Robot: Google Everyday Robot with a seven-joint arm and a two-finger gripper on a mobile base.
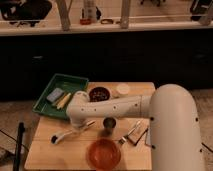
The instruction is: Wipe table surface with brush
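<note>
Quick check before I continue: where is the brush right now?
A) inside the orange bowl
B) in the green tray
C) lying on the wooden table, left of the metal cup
C: the brush lies on the table surface, by the pincer, left of the metal cup.

Table surface (47, 152): small, near-square, light tan wood. Brush (70, 132): slim, white, long-handled, lying flat and diagonal on the left half, dark head at lower-left end near the left edge. Gripper (89, 123) sits at the handle's upper-right end.
</note>
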